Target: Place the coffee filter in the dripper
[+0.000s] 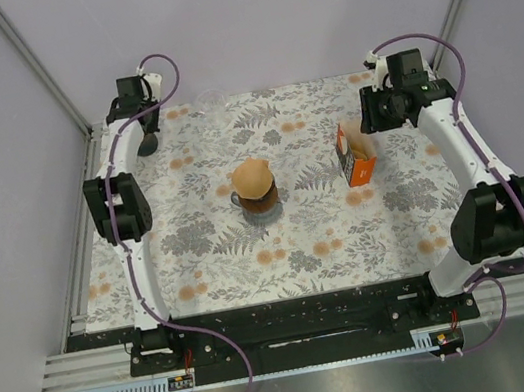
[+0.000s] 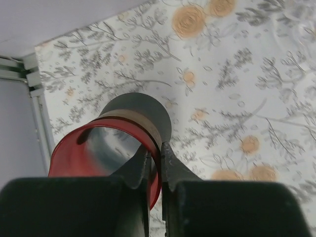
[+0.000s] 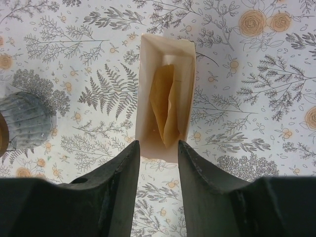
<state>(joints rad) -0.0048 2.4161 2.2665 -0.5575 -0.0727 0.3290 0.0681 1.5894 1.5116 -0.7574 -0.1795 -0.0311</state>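
Floral-covered table (image 1: pixel 351 241), both arms reaching toward the far side.

Right arm: I have the right gripper (image 3: pixel 158 143) over the filter box (image 1: pixel 357 157), which stands right of the table's middle, towards the right edge. Claw is part open. In the right wrist view the two fingers (image 3: pixel 123 168) frame the near end of the open box top, one on each side. I cannot tell from either view whether they touch the carton, and nothing is held between them.

Coffee filter (image 3: pixel 165 108): brown paper, sitting inside the open box and visible through the top opening. It is in the carton, not in the dripper.

Dripper (image 1: pixel 261 201): near the middle of the table, left of the box and well apart from it. In the top view it is dark glass with a rounded brown shape on it. I cannot tell what that brown part is. The right wrist view catches only ribbed glass at the left edge of frame.

Left arm: extended to the far-left corner of the table. The left gripper (image 2: pixel 155 148) is narrow, nearly closed, pinching the wall of a red cup (image 2: pixel 79 153) with a grey inside. One finger is inside the rim and one outside. The cup is tilted, with its mouth facing the camera.
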